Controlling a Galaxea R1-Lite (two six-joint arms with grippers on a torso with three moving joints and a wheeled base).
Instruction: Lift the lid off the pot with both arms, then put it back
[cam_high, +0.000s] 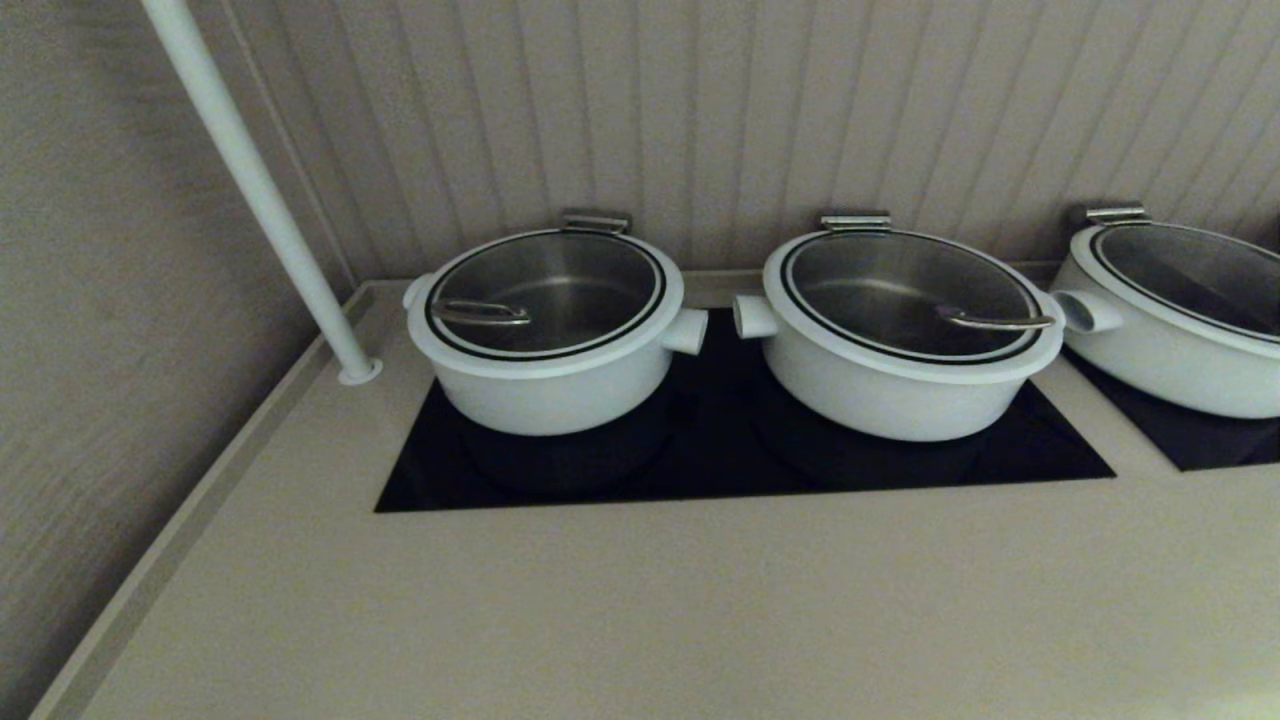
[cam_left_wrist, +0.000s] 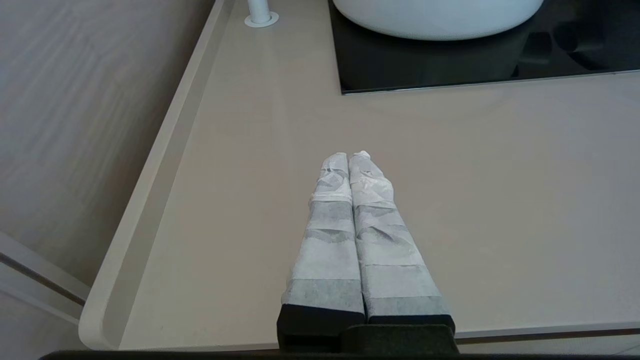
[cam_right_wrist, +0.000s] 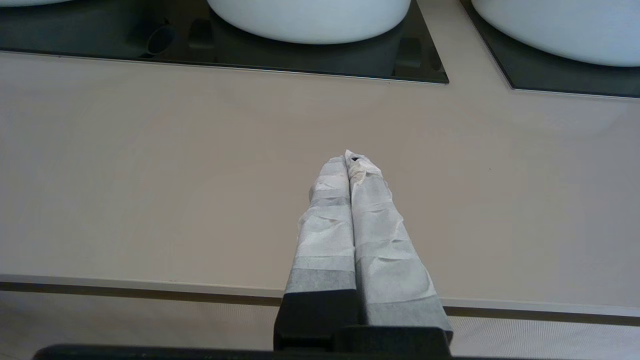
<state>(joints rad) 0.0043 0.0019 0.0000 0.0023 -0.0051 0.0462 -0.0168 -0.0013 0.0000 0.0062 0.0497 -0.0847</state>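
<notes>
The lid (cam_high: 548, 292) sits closed on the pot (cam_high: 548, 385), the leftmost of three white pots on the black cooktop (cam_high: 720, 470), near the white pole (cam_high: 262, 195). Both arms hang back over the front edge of the beige counter (cam_high: 640, 600). The left gripper (cam_left_wrist: 348, 156) and right gripper (cam_right_wrist: 350, 158) have their taped fingers pressed together, holding nothing.

Head view: neither arm is in frame; the third pot (cam_high: 1170, 330) is cut off at the right edge. Left wrist view: only the lower wall of the pot (cam_left_wrist: 435, 20) shows, its lid out of frame. Right wrist view: two pots (cam_right_wrist: 310, 20) (cam_right_wrist: 560, 30) are cropped likewise.
</notes>
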